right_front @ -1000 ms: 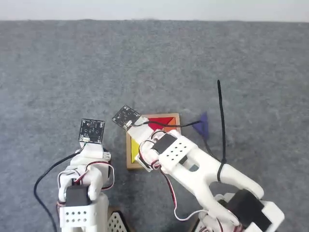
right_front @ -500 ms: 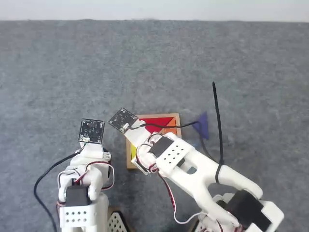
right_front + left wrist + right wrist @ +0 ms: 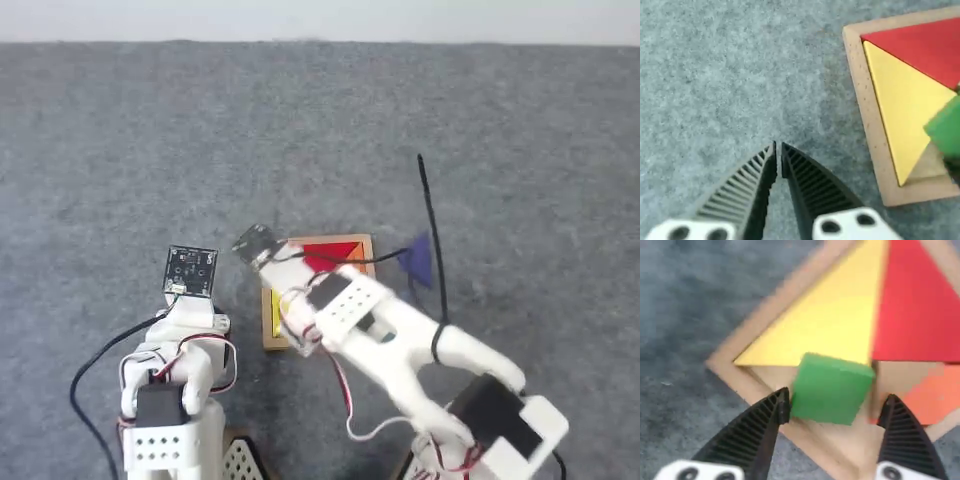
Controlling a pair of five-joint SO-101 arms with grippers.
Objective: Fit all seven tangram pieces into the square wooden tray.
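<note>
The right hand (image 3: 836, 399) is open. The green square (image 3: 830, 390) sits between its fingers, touching one, over the wooden tray (image 3: 755, 329). Just past it lie the yellow triangle (image 3: 830, 320) and the red triangle (image 3: 915, 310). The left hand (image 3: 779, 146) is closed over the desk (image 3: 715, 75).

Bench (image 3: 180, 120): top covered by a grey, fibrous, felt-like mat (image 3: 520, 110), mottled light and dark, lying flat. Along the far side a pale band (image 3: 320, 18) runs the full width of the high view and meets the mat in a straight line. What the band is cannot be told. Both wrist views show the mat's coarse fibres at close range.
</note>
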